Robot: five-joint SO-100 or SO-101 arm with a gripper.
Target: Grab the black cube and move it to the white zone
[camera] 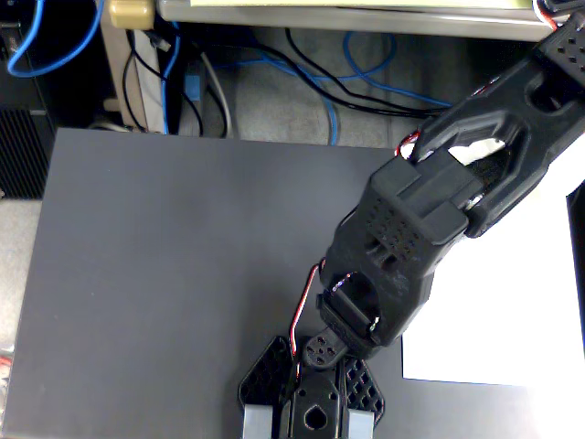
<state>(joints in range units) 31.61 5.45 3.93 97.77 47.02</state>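
- At 6 o'clock of the fixed view, down on the bottom edge: arm's base, seen from above, with latticed black parts flaring to either side and two grey pieces cut off by the frame.
- Cannot tell whether the jaws are spread or pressed together; tips lost past the edge.
- Cannot pick out the black cube anywhere; only dark shapes at 6 o'clock, not separable from the arm's own plastic.
- From 2 o'clock down to 6 o'clock: glossy black arm (411, 229), slanting across the picture and tapering toward its base.
- Along the arm's left side near 6 o'clock: thin red wire (297, 320), looping down to the base.
- At 3 to 4 o'clock, against the right edge: white zone (498, 320), its upper left part covered by the arm, its lower edge lying on the mat, just right of the arm's base.
- Across the centre and out to 9 o'clock: dark grey mat (164, 293), bare on that side.
- At 12 o'clock, beyond the mat's far edge: blue cables (331, 114) and black ones, tangled on the floor.
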